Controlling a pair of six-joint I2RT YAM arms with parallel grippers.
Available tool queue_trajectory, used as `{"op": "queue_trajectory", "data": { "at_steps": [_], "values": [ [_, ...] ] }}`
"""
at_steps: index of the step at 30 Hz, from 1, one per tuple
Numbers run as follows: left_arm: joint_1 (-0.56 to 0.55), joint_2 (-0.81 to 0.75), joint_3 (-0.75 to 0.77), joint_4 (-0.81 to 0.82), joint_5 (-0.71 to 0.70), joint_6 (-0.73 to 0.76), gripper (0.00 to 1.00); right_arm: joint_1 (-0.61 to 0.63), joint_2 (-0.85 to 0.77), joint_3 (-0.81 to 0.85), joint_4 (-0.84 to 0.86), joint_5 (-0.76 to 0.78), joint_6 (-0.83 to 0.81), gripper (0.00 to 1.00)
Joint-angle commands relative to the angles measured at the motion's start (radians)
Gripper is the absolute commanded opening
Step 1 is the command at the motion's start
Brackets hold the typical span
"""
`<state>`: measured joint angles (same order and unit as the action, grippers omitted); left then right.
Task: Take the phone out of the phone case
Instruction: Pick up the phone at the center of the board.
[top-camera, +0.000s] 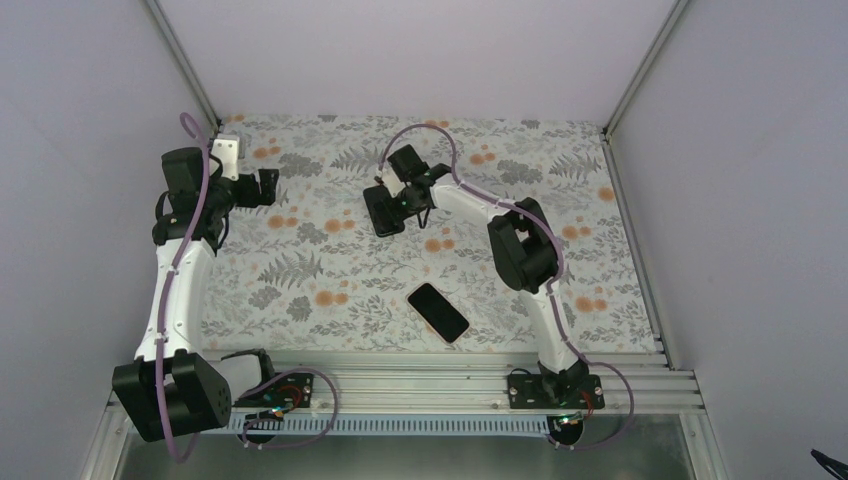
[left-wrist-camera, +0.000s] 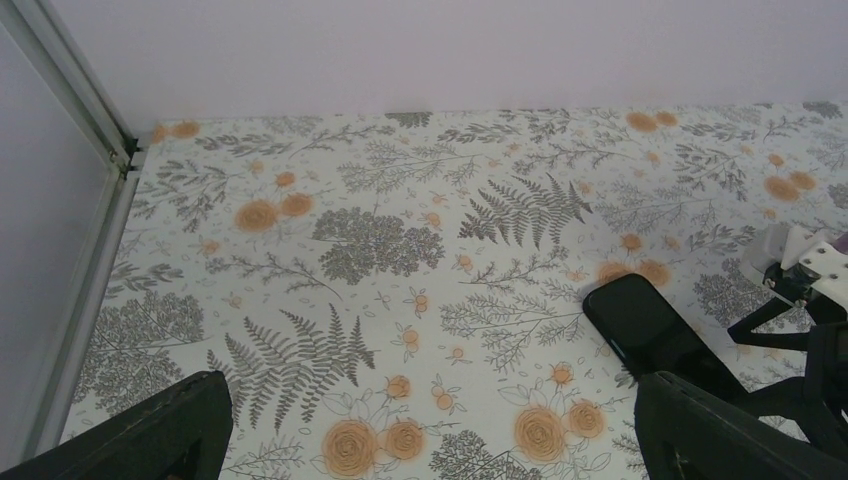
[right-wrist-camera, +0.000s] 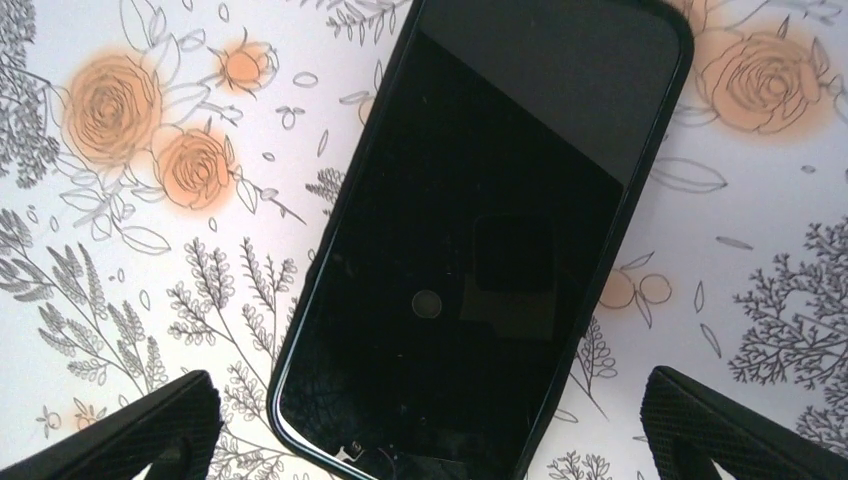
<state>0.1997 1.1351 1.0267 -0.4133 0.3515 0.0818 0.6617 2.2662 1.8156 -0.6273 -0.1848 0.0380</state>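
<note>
A black phone case (right-wrist-camera: 470, 250) with a raised dark rim lies flat on the floral mat; its glossy face reflects the camera, and I cannot tell whether a phone is inside. It also shows in the top view (top-camera: 383, 216) and the left wrist view (left-wrist-camera: 650, 325). My right gripper (right-wrist-camera: 430, 435) is open just over its near end, fingers apart on either side, touching nothing. A second black slab with a thin pale rim, like a bare phone (top-camera: 438, 312), lies near the front middle. My left gripper (left-wrist-camera: 430, 435) is open and empty at the back left (top-camera: 266, 187).
The floral mat (top-camera: 320, 270) covers the table, with white walls close on three sides. A metal frame post (left-wrist-camera: 90, 130) runs along the left edge, and a rail (top-camera: 430, 365) crosses the front by the arm bases.
</note>
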Motion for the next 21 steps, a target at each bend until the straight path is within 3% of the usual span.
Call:
{"op": "queue_trajectory", "data": {
  "at_steps": [1, 21],
  "values": [
    [-0.004, -0.014, 0.022, 0.01, 0.022, -0.018, 1.0, 0.023, 0.042, 0.047, -0.004, 0.026, 0.024, 0.99],
    [-0.004, -0.015, 0.016, 0.021, 0.02, -0.026, 1.0, 0.061, 0.162, 0.108, -0.013, 0.117, -0.001, 0.99]
  ]
}}
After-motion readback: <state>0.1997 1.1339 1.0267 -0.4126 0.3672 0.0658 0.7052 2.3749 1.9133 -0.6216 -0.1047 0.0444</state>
